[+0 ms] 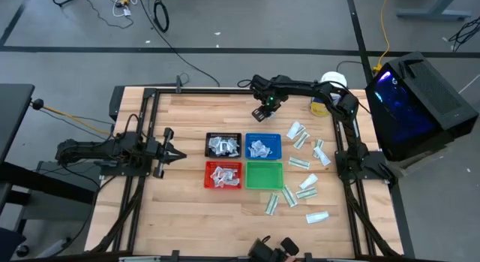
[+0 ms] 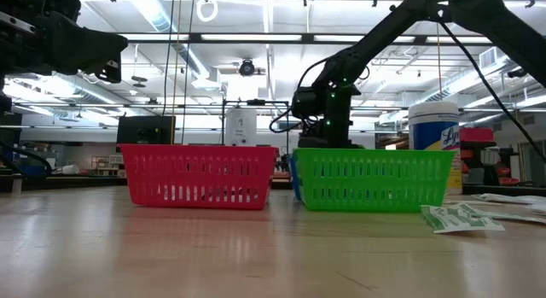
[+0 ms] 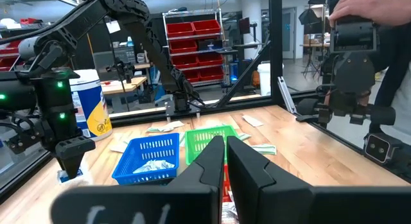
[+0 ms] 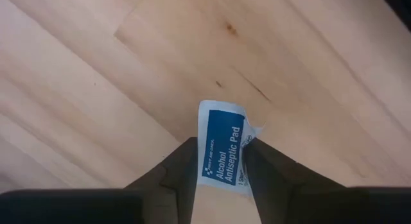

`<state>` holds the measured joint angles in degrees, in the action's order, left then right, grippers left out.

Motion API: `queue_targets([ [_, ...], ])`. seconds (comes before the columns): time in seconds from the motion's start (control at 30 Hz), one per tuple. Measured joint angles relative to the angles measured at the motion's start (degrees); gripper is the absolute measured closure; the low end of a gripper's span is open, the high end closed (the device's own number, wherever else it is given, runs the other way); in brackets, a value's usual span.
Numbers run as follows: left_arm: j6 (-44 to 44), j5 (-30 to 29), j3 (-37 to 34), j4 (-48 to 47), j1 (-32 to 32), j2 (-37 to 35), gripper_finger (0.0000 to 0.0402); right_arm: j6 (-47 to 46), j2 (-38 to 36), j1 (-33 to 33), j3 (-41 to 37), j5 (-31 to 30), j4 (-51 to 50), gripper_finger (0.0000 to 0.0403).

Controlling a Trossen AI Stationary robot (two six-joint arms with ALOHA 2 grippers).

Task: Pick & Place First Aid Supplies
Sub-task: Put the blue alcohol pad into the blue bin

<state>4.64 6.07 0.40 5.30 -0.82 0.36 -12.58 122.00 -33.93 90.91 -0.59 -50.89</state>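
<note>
- Currently the right tool point(image 4: 218, 161) pinches a packet point(image 4: 223, 147) printed "Alcohol Antiseptic Pad" between its two fingers point(image 4: 172, 172); bare wood of the tabletop point(image 4: 96, 89) lies below it.
- From above, the right tool point(image 1: 264, 109) hangs over the far part of the tabletop point(image 1: 187, 112), beyond the blue tray point(image 1: 263, 146).
- The left tool point(image 3: 225, 161) has its fingers pressed together and holds nothing; from above it point(image 1: 177, 152) sits at the left side, pointing toward the trays.
- Four mesh trays stand in a square block at mid-table: the black tray point(image 1: 224, 145) and blue tray on the far row, the red tray point(image 1: 223, 175) and green tray point(image 1: 264, 175) on the near row.
- Packets lie inside the black, blue and red trays.
- Loose narrow white-and-green packets point(image 1: 300, 164) are scattered on the tabletop to the right of the trays.
- A white jar with a yellow label point(image 1: 330, 85) stands at the far right corner.
- A person's hand point(image 3: 366, 7) rests on camera gear beyond the table edge.
</note>
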Motion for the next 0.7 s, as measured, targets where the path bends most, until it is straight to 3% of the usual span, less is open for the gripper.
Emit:
queue_targets([
  [0.7,0.0,0.0,0.0,0.0,0.0,0.0,0.0376,1.5,-10.5,4.9,0.2,0.7,-1.6,0.0273],
])
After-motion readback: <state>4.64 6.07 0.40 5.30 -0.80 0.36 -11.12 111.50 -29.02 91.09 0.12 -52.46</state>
